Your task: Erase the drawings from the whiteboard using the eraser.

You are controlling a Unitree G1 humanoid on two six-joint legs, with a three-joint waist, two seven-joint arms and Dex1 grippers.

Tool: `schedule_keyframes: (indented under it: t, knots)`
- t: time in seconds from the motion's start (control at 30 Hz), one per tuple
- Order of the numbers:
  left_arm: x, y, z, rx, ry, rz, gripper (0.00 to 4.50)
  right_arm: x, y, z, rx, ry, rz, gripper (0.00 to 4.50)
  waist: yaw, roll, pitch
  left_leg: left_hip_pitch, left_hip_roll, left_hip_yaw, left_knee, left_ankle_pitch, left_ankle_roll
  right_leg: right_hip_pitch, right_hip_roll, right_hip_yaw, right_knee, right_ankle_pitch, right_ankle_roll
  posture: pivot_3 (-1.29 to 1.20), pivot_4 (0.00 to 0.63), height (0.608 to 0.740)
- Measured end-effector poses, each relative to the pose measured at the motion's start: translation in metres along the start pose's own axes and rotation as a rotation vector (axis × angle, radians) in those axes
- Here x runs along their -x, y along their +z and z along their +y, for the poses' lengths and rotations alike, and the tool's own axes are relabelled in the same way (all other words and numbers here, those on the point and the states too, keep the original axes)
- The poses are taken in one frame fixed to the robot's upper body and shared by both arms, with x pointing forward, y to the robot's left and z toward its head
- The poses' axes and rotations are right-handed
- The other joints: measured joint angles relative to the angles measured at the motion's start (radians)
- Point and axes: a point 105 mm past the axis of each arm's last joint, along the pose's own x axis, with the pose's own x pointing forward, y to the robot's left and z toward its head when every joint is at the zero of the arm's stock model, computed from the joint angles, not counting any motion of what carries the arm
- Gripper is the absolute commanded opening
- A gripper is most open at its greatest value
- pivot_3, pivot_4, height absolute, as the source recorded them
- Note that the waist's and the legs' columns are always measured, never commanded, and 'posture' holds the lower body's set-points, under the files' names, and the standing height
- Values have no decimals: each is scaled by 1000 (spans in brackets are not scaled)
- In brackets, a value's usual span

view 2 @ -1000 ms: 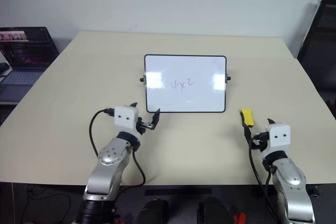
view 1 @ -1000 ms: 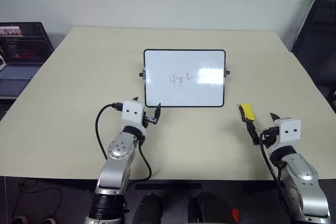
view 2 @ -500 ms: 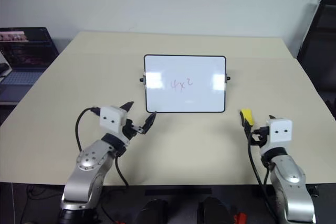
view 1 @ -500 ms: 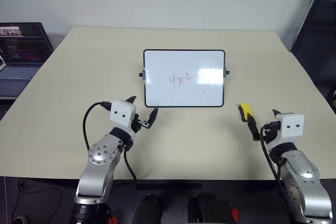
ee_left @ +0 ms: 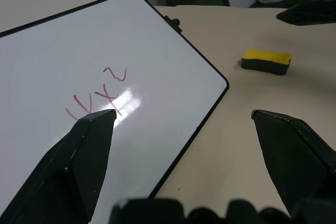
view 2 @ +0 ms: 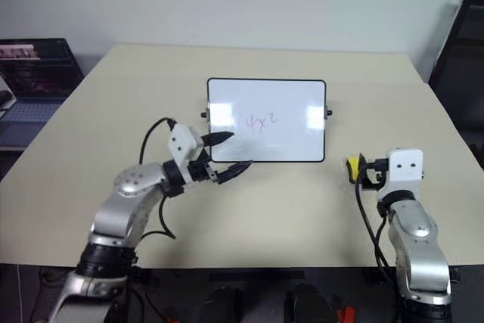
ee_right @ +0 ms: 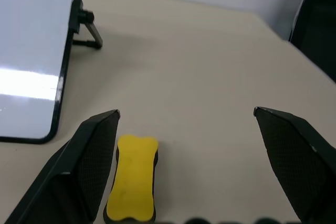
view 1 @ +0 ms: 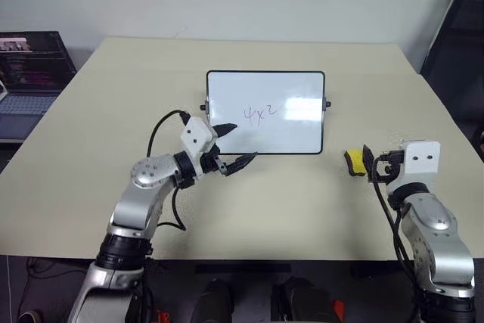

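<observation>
Risk of shoving eraser [view 1: 354, 162] at lower right instead of straddling it with right gripper [ee_right: 189, 129] jaws apart; left gripper [view 1: 237, 146] likewise spread near whiteboard [view 1: 265, 113].

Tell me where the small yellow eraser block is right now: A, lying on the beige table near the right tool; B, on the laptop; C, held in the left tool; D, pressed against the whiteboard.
A: the small yellow eraser block lies flat on the beige table, beside the open right tool and clear of the black-framed whiteboard.
</observation>
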Motion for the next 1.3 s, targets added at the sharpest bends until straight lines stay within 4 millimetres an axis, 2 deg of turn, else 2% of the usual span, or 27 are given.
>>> schedule_keyframes:
  t: [0.2, 0.33, 0.47, 0.53, 0.7, 0.9, 1.0, 1.23, 1.27, 1.3]
  knots:
    - [-12, 9, -15, -28, -173, -7, 4500, -1, -13, 8, -19, 79, 91, 4451, 1, 0, 0, -1, 0, 0, 0, 0, 0, -1, 0, 0, 0, 0, 0, 0, 150, 740]
    - [-14, 5, -25, -36, -253, 11, 4500, -3, -15, 11, -76, 105, 128, 4451, -2, 0, 0, -1, 0, 0, 0, 0, 1, -1, 0, 1, 0, 0, 0, 0, 150, 740]
    - [-15, -4, -27, -54, -294, 32, 4500, -10, -15, 16, -95, 115, 145, 4451, -1, 0, 0, -1, 0, 0, 0, 0, 1, -1, 3, 1, 0, 0, 0, 0, 150, 740]
    - [-16, -7, -27, -66, -316, 38, 4500, -16, -21, 18, -94, 108, 173, 4451, -1, 0, 0, -1, 0, 1, 0, 0, 1, -1, 3, 1, 0, 0, 0, 0, 150, 740]
    - [-21, -4, -35, -98, -369, 23, 4500, -24, -29, 27, -88, 124, 211, 4451, 0, 0, 0, -2, 0, 1, 0, 0, 1, -2, 3, 1, 0, 0, 0, 0, 150, 740]
    - [-24, -5, -39, -103, -393, 30, 4500, -32, -36, 24, -90, 100, 238, 4451, -1, 0, 0, -1, 0, 1, 0, 0, 1, -2, 3, 2, 0, 0, 0, 0, 150, 740]
    - [-25, -2, -41, -111, -397, 25, 4500, -37, -39, 23, -94, 81, 243, 3809, -1, 0, 0, -1, 0, 1, 0, 0, 1, -2, 3, 1, 0, 0, 0, 0, 150, 740]
    - [-26, 1, -40, -102, -379, 32, 4500, -39, -42, 22, -102, 69, 253, 1346, -1, 0, 0, -1, 0, 1, 0, 0, 1, -2, 3, 2, 0, 0, 0, 0, 150, 740]
    - [-26, 2, -40, -105, -376, 31, 4500, -39, -42, 23, -102, 69, 252, 1107, -1, 0, 0, -1, 1, 1, 0, 0, 1, -2, 3, 1, 0, 0, 0, 0, 150, 740]
    - [-27, 2, -40, -103, -364, 32, 4500, -39, -42, 23, -102, 69, 252, 1099, -1, 0, 0, -1, 1, 1, 0, 0, 1, -2, 3, 2, 0, 0, 0, 0, 150, 740]
